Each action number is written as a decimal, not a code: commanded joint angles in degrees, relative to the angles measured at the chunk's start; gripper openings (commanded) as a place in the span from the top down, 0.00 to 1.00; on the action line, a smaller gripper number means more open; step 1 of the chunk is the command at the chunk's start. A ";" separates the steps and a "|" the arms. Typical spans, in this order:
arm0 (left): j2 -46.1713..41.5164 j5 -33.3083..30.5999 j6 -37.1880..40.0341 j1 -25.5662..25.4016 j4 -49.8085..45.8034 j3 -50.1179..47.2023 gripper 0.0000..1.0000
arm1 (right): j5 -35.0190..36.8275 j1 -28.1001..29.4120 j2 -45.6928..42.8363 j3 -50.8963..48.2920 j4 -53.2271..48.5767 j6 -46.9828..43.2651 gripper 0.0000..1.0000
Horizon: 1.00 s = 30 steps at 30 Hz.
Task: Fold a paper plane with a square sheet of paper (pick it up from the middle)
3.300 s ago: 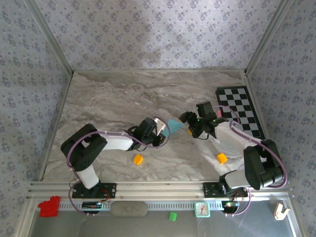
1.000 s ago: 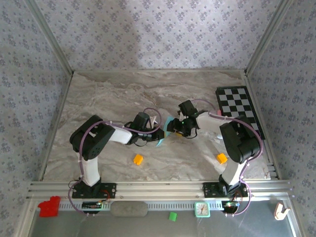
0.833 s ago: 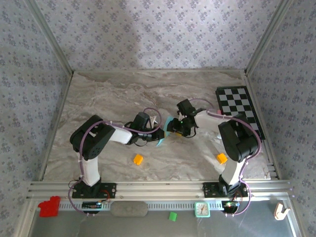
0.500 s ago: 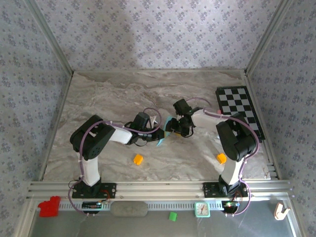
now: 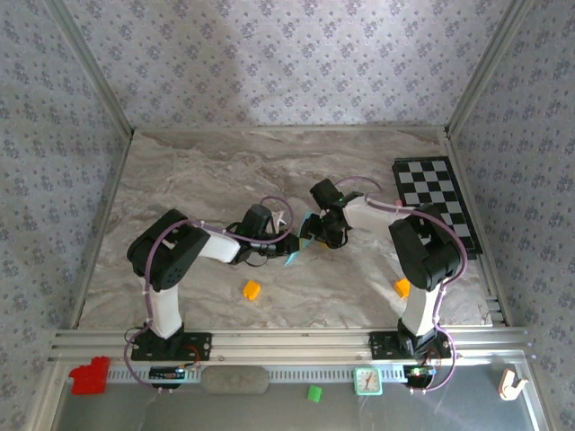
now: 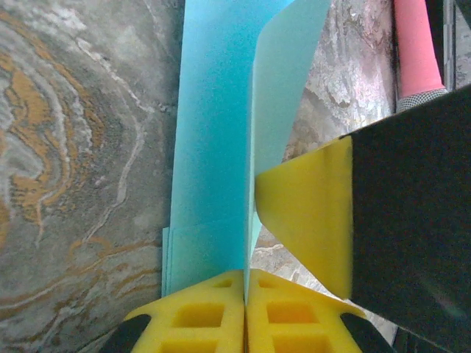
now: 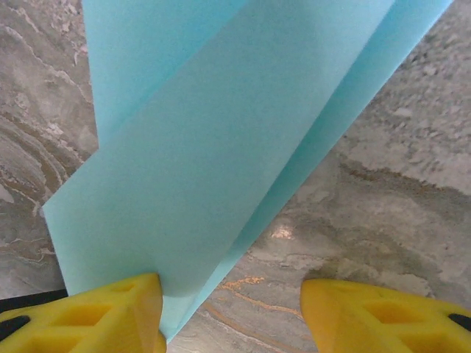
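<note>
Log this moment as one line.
left gripper: shut on teal paper | right gripper: open, at its edge | fold: one flap raised

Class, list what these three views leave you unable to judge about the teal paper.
- Top external: paper outline, tiny and covered by left gripper and right gripper.
- Left wrist: paper's far end, cut by the top edge; lower right edge behind a yellow finger.
- Right wrist: paper's upper part, cut by the top edge.

Teal-blue paper [image 6: 213, 147], yellow end effector pads [image 6: 199, 316], grey-marble table [image 5: 198, 171], blk/wht checkered board [image 5: 440, 187], orange cubes [image 5: 252, 289].
</note>
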 commanded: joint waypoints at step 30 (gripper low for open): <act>-4.26 -0.98 -2.44 1.20 -2.18 -3.51 0.77 | 6.62 2.40 10.78 0.37 -4.61 -3.95 0.34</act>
